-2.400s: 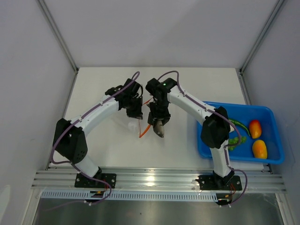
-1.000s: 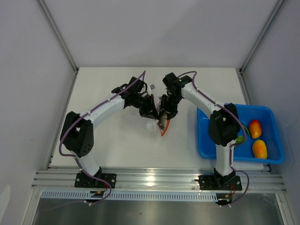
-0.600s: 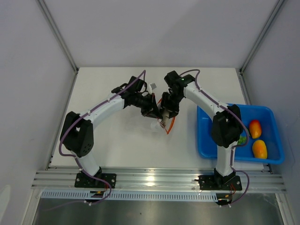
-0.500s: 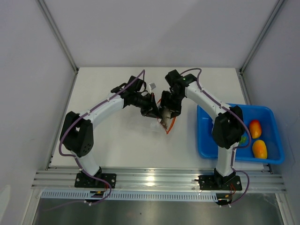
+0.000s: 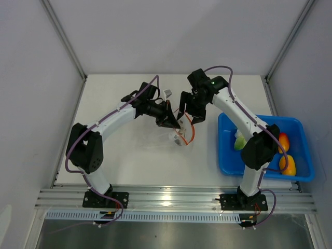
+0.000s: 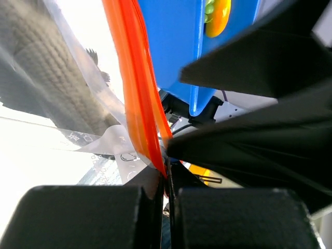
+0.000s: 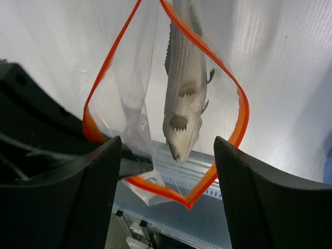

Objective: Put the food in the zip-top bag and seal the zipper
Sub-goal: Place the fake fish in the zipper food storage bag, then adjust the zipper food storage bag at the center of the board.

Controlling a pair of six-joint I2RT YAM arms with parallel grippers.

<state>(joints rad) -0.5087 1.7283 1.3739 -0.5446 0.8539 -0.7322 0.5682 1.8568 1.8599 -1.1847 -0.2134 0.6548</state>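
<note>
1. Clamping the zipper (image 6: 148,129) between its closed fingers, the left gripper (image 5: 175,123) holds the zip-top bag (image 5: 178,138) up by the middle of one side of its mouth, over the middle of the table (image 5: 119,155).
2. The right gripper (image 7: 166,150) has its jaws apart with nothing held. From its wrist camera the bag's mouth shows between the two pads (image 7: 93,207). Whether the bag touches them cannot be told.
3. The orange-red strip is spread into an open diamond, and one toy fish (image 7: 184,98) hangs head-down inside the clear film.
4. From above, the right gripper sits just to the far right of the left one, with the bag dangling on the near side of both.
5. One blue tray (image 5: 224,165) lies at the right edge of the table. It holds two yellow-orange fruit (image 5: 287,165), both partly behind the right arm, and one pale green piece (image 5: 239,141).
</note>
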